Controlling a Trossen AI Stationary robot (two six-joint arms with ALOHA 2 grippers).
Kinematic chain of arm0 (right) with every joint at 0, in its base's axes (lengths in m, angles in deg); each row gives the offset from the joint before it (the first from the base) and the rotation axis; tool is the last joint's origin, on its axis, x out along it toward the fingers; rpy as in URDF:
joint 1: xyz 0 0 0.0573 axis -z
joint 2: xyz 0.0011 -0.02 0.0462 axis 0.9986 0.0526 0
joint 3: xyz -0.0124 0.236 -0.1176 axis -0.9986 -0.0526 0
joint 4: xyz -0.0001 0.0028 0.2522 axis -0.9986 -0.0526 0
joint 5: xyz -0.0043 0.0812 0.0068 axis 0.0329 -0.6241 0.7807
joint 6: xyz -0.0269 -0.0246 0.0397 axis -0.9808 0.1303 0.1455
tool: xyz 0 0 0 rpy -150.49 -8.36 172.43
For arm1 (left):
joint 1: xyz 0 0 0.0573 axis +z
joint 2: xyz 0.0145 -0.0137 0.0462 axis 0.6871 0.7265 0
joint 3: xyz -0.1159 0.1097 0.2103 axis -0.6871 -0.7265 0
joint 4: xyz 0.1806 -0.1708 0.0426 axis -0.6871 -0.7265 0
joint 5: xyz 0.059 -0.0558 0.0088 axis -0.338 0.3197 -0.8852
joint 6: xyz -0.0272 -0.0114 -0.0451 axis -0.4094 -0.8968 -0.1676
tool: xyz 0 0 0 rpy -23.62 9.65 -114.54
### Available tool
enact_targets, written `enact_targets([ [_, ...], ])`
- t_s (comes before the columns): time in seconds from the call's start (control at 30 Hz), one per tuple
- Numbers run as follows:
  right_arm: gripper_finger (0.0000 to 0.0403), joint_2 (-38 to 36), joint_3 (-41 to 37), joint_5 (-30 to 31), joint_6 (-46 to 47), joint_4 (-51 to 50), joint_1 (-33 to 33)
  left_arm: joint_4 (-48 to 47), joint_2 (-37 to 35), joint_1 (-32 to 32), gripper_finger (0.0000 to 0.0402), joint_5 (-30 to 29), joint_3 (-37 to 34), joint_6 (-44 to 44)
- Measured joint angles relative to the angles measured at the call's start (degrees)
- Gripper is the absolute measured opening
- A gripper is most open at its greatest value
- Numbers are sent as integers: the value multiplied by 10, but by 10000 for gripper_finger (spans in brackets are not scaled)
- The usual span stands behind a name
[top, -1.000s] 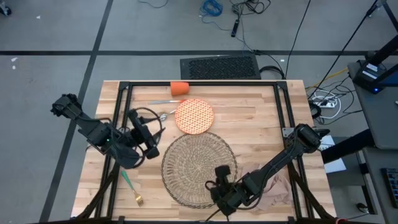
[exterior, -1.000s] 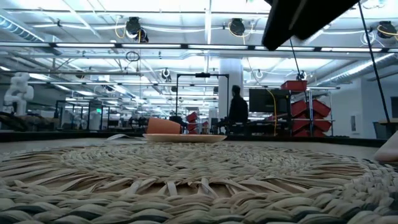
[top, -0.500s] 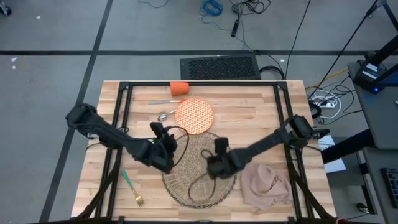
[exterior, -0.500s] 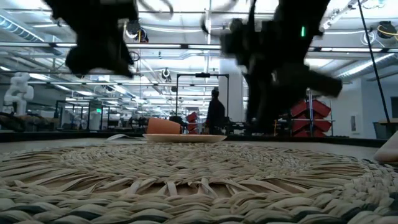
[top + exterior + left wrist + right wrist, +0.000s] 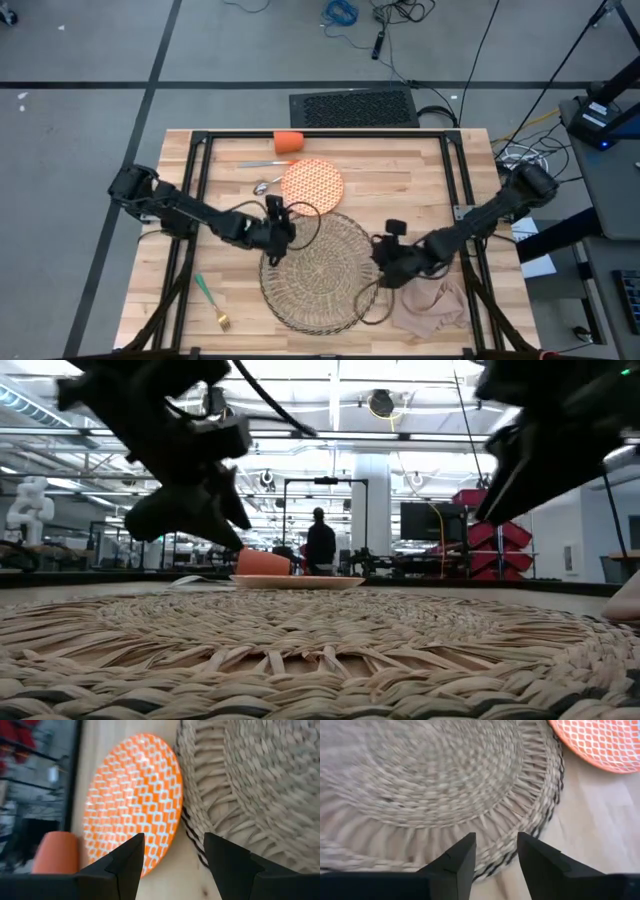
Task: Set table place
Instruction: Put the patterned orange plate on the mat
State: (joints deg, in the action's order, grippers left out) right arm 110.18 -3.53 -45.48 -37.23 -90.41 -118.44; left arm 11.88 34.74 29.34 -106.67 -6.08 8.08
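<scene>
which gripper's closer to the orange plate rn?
Left. The left gripper hovers at the placemat's edge just short of the orange plate, fingers open and empty. The right gripper is across the placemat, near the napkin.

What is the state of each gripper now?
Left gripper: open, holding nothing.
Right gripper: open, holding nothing.

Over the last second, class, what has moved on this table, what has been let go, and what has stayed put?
The left claw came down to the mat's edge near the plate, open. The right claw rose from the near edge, crossed over the mat, then drew back to its right rim, empty, uncovering the napkin beside it. Plate, cup, fork, knife and spoon stayed put.
</scene>
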Motion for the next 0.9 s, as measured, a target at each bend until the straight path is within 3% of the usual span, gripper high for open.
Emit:
enact_targets([
  [0.13, 130, -42, -44, 26, 45, 23, -38, -6, 0, 55, 192, 50, 0, 46],
  [0.33, 130, -48, -62, 70, 87, 27, -76, -27, 0, 127, 192, 105, 0, 88],
  [0.53, 130, -48, -63, 83, 87, 38, -80, -37, 4, 157, 192, 160, 1, 109],
  [0.9, 130, -47, -63, 98, 77, 61, -80, -31, 53, 181, 192, 165, 1, 134],
])
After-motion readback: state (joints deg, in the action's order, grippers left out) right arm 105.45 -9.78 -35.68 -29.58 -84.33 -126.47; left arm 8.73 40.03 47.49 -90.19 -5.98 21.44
